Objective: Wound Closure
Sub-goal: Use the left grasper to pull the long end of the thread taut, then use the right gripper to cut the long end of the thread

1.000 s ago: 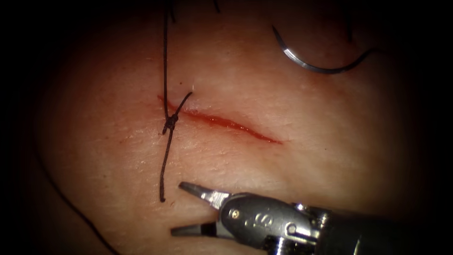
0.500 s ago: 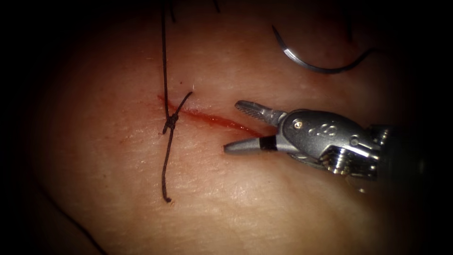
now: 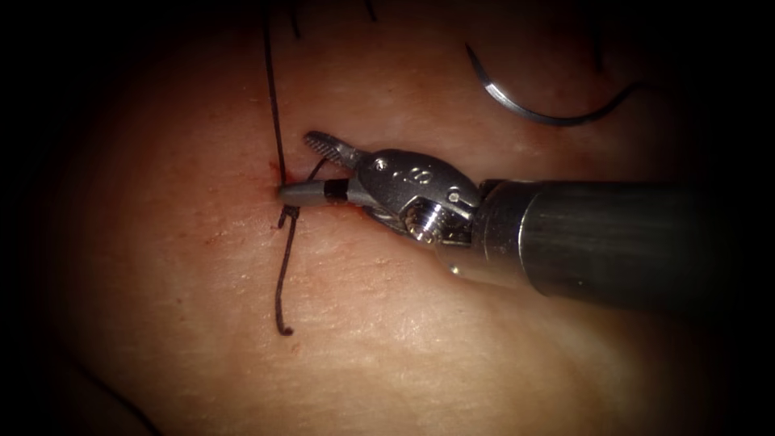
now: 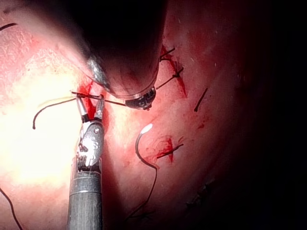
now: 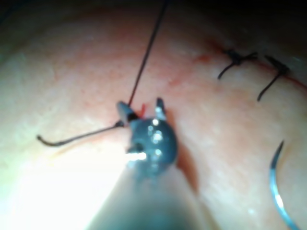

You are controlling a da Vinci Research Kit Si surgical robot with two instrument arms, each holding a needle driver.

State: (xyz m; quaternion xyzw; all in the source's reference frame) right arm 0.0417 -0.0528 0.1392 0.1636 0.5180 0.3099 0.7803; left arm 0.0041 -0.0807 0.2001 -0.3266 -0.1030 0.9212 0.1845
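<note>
Endoscope view: right gripper [image 3: 300, 168] enters from the right of the frame, jaws parted, empty, just above the knot [image 3: 289, 211] at the left end of the cut [image 3: 278, 173]. Lower jaw tip touches the thread [image 3: 273, 113] just above the knot; upper jaw is clear of it. One strand runs up to the top edge, a tail [image 3: 282, 282] hangs down and curls at its end. Needle [image 3: 525, 109] lies free on the tissue [image 3: 420, 355] in the upper right of the frame, well apart from the gripper, not in the tissue and held by neither tool.

Left wrist view: right gripper [image 4: 91, 103] has its jaws spread to either side of a thread [image 4: 112, 101] stretched taut across them. Needle [image 4: 139, 151] lies loose on the tissue near finished stitches [image 4: 169, 151]. Red fluid [image 4: 181, 86] marks the cut.

Right wrist view: right gripper [image 5: 141, 109] released, jaws apart, one tip against the thread [image 5: 144, 62] where the tail [image 5: 72, 140] leaves it. Two tied stitches [image 5: 235, 58] sit beyond; needle [image 5: 276, 191] lies beside them.
</note>
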